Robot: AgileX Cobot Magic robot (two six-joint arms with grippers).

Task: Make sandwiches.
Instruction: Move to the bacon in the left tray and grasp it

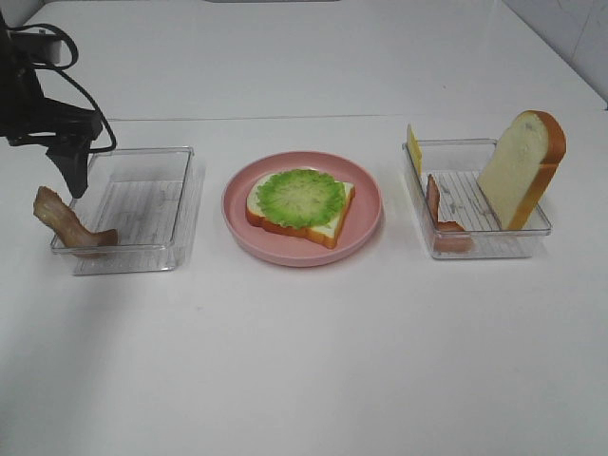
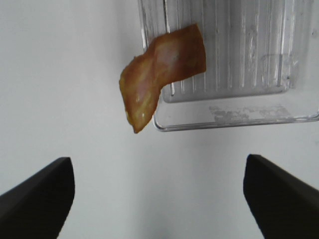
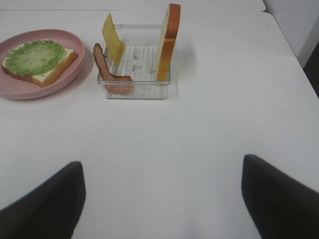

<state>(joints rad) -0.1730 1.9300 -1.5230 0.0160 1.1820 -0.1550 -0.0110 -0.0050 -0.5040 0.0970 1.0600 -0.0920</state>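
A bread slice (image 1: pixel 323 223) topped with a green lettuce leaf (image 1: pixel 301 197) lies on the pink plate (image 1: pixel 366 223). A bacon strip (image 1: pixel 65 221) hangs over the front left corner of the left clear tray (image 1: pixel 142 204); it also shows in the left wrist view (image 2: pixel 162 69). My left gripper (image 1: pixel 74 176) is open and empty, above and just behind that strip (image 2: pixel 159 199). The right tray (image 1: pixel 465 214) holds an upright bread slice (image 1: pixel 521 166), a cheese square (image 1: pixel 414 148) and a bacon strip (image 1: pixel 435 204). My right gripper (image 3: pixel 162 204) is open and empty, well short of that tray (image 3: pixel 134 87).
The left arm's black body and cables (image 1: pixel 38 104) hang over the table's far left. The white table's right edge (image 3: pixel 291 64) runs well to the right of the right tray. The pink plate also shows in the right wrist view (image 3: pixel 75 79).
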